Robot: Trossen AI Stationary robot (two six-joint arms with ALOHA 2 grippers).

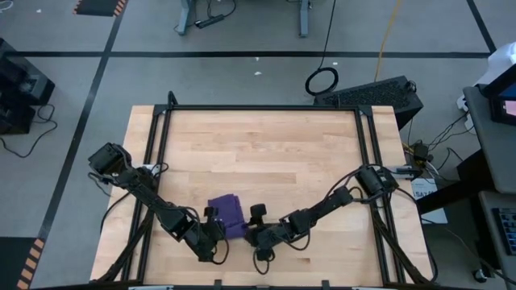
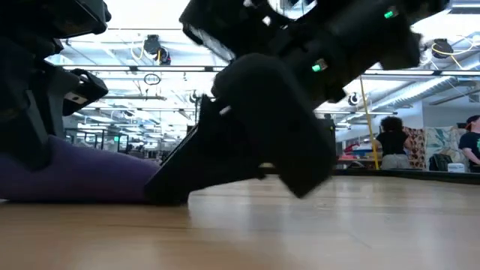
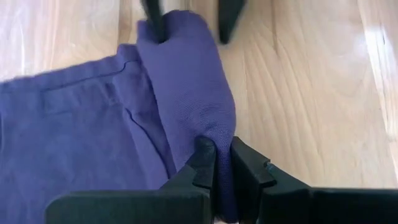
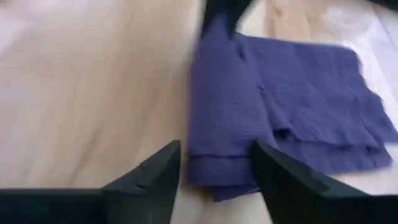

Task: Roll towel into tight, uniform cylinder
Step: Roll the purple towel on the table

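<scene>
The purple towel [image 1: 227, 213] lies on the wooden table [image 1: 266, 153] near its front edge. One of its edges is turned over into a thick fold [image 3: 186, 81]. My left gripper [image 1: 216, 238] is shut on one end of that fold [image 3: 219, 140]. My right gripper [image 1: 248, 235] is open at the fold's other end [image 4: 217, 165], one finger on each side of it. The right gripper's two fingers also show beyond the fold in the left wrist view [image 3: 154, 15]. The towel also shows at the left of the low view [image 2: 75, 176]. No white tag shows. My left gripper pinches the end of the towel's turned-over fold [image 3: 217, 134] between its two fingers, several layers thick. The fingers lie low over the table and point along the fold. The rest of the towel lies flat on the table. Whether my right gripper's fingers [image 4: 273, 168] touch the fold, I cannot tell.
Black rails [image 1: 266, 107] frame the tabletop at the far side and both sides. Bare wood lies beyond the towel toward the far edge. In the low view, people [image 2: 391, 146] stand in the room behind the table.
</scene>
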